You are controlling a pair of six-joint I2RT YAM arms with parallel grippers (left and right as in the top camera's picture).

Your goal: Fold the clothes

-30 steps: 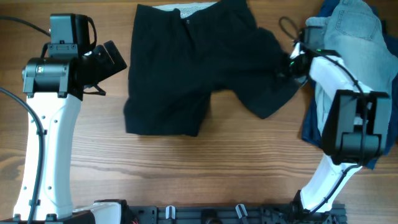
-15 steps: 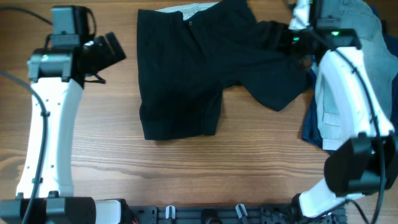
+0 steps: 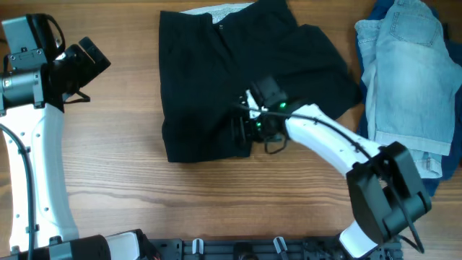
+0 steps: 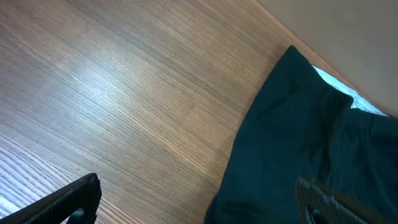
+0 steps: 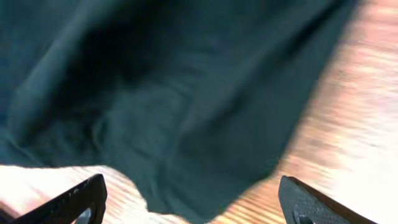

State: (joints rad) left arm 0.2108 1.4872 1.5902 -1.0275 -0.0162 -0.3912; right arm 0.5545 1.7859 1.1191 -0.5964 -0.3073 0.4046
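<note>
The clothes in play are black shorts point(image 3: 216, 79) lying flat at the table's top centre, a strip of pale waistband lining point(image 3: 216, 9) showing at the far edge. My right gripper point(image 3: 237, 134) hovers open over the hem of the left leg; in the right wrist view point(image 5: 199, 205) the dark hem point(image 5: 186, 124) lies between its spread fingers, ungripped. My left gripper point(image 3: 97, 63) stands open over bare wood left of the shorts. In the left wrist view point(image 4: 202, 208) the shorts' corner point(image 4: 298, 149) and pale lining point(image 4: 339, 93) lie ahead of it.
Light-blue denim shorts point(image 3: 404, 72) are piled at the right edge on top of a navy garment point(image 3: 432, 186). The wooden table point(image 3: 216, 202) shows bare in front of the shorts. A black rail point(image 3: 253, 249) runs along the near edge.
My right gripper let go of the shorts' right leg, opened, and swung from the upper right to the left leg's hem. The left arm drew back to the left.
</note>
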